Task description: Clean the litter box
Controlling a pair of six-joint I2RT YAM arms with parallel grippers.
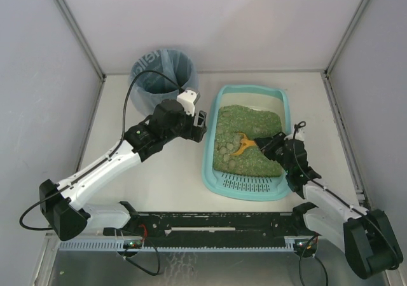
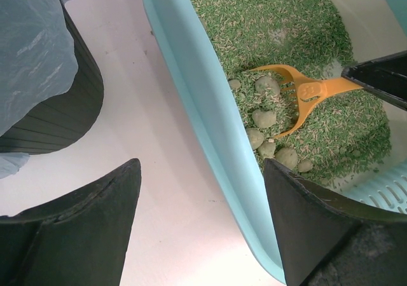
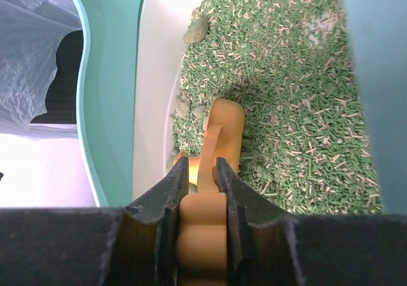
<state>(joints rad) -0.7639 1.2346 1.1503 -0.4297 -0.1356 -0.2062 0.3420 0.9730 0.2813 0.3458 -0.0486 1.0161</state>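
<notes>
The right tool is pinched narrow on the handle of the scoop, whose slotted head lies in the green litter among grey clumps. The left tool gapes wide and holds nothing, over the tabletop just beside the left wall of the litter box. That box sits right of the bin.
</notes>
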